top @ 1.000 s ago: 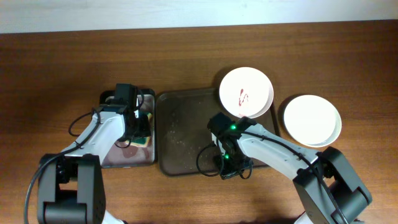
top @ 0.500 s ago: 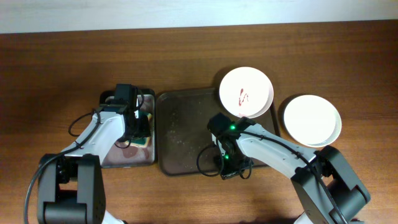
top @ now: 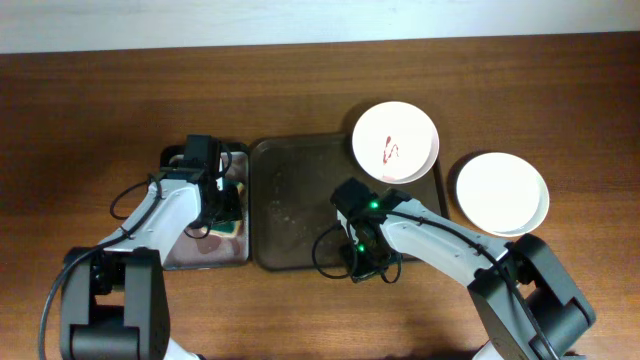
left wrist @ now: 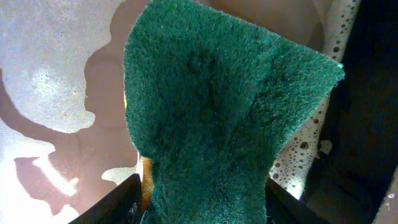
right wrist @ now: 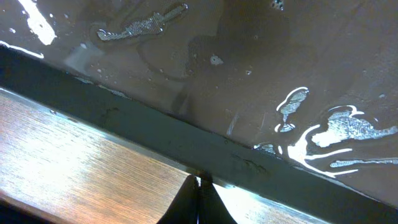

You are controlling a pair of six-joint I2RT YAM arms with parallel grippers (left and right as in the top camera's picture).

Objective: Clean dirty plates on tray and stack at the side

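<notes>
The brown tray (top: 300,200) takes up the middle. One red-streaked white plate (top: 395,142) sits on its far right corner and a clean-looking stack (top: 502,193) lies just off its right side, so I'd say the last plate is now due for wiping, which calls for bringing the sponge (left wrist: 211,124) across to that plate while the tray is pushed back. The right arm folds low over the tray's near edge, and the right gripper (right wrist: 198,186) is shut, pushing against the outside of the near rim. The left arm reaches over the grey metal tray (top: 195,255) just off the brown tray's left side, with the left gripper (left wrist: 202,200) clamped on the green sponge.
</notes>
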